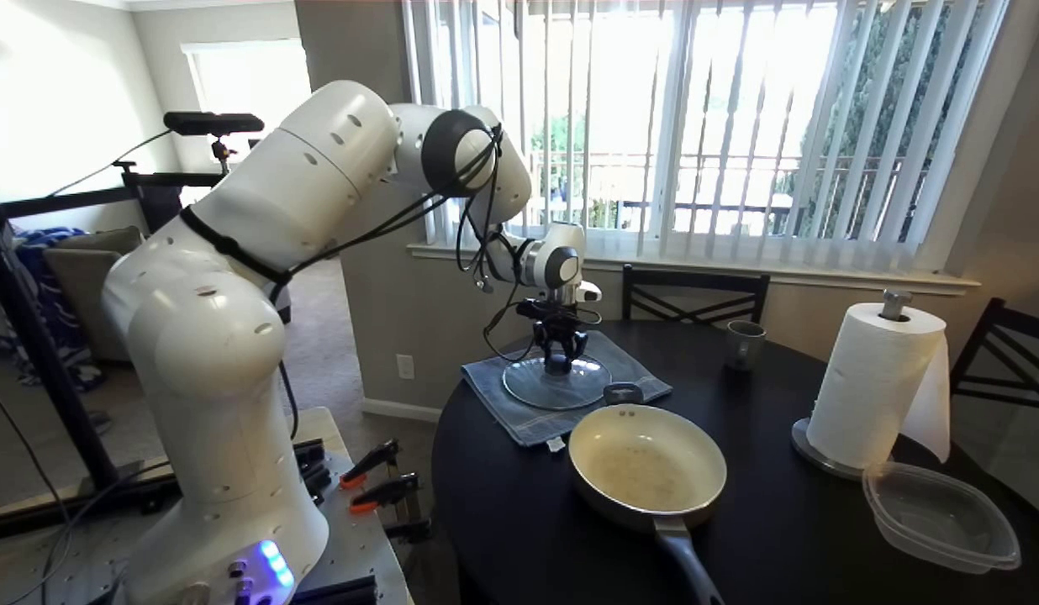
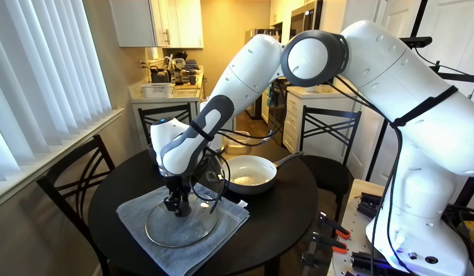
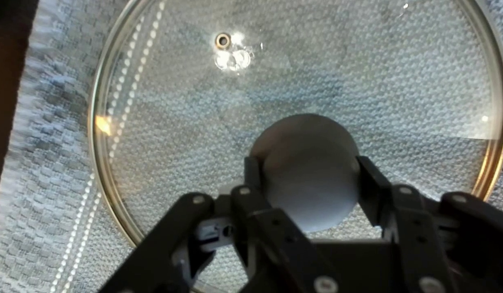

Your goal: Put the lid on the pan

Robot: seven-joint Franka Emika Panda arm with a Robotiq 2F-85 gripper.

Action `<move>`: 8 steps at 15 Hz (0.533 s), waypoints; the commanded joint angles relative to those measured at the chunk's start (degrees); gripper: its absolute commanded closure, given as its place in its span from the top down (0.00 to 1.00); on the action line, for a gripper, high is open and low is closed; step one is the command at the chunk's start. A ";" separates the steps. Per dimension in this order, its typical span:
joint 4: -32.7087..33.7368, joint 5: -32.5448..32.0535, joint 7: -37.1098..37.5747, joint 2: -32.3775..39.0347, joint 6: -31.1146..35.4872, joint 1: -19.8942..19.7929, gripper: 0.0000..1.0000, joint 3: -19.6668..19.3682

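Black fingers [image 3: 375, 189] of the gripper [image 3: 308, 175] press on both sides of the dark knob [image 3: 312, 134], gripping the lid [image 3: 300, 85] by its top. That lid, clear glass in a metal rim, lies over a blue-grey towel [image 2: 227, 228] on the dark round table [image 1: 503, 504]; whether the whole rim touches the cloth I can't tell from where I stand. Just beside the towel sits the pan [image 1: 646, 462], uncovered and apart from the lid, its pale cream inside showing faint brownish marks and its long dark handle [image 1: 686, 559] pointing away from the towel. Farther round the table I see a clear plastic container [image 1: 940, 517], the dark tabletop showing through it, and a grey mug [image 1: 745, 346] whose inside is hard to make out. Between those two stands a white paper roll [image 1: 877, 386] on a metal holder [image 1: 809, 449], one sheet hanging loose. On the kitchen counter [image 2: 138, 96] there's a white slotted basket [image 2: 157, 91], its contents too small to tell. As for labels, a little white tag [image 1: 556, 444] pokes out at the towel's edge, too tiny for me to read. Black chairs [image 2: 327, 174] stand around the table, and the white arm [image 1: 276, 193] rises from a bench [image 1: 360, 529] with orange-tipped clamps [image 1: 389, 490] along its side.
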 commanded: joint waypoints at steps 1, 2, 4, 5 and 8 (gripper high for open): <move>-1.53 0.60 0.77 -2.22 -1.36 0.35 0.33 -0.26; -2.64 0.84 1.05 -3.70 -2.04 0.46 0.33 -0.02; -4.26 1.29 0.86 -6.08 -2.49 0.29 0.33 0.73; -4.88 1.52 0.61 -7.09 -2.84 0.12 0.33 1.13; -6.38 2.70 -0.38 -10.37 -5.50 -0.72 0.33 2.51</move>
